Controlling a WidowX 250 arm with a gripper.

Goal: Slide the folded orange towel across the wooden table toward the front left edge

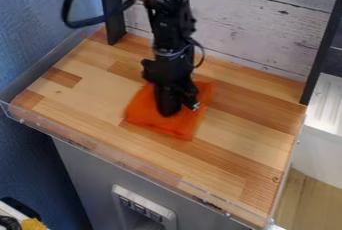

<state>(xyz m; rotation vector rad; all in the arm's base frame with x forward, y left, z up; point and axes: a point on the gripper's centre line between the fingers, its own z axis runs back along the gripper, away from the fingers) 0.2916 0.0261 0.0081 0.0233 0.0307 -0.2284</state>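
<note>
on the wooden counter, orange cloth under the black gripper, its opening and any hold unclear

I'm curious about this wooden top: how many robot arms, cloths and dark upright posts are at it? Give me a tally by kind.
Black jointed robot arm: 1
Bright orange fabric cloth: 1
Black upright posts: 2
Total: 4

bright soft light across wooden tabletop, dimmer lower blue wall, small glints along clear rim
</note>
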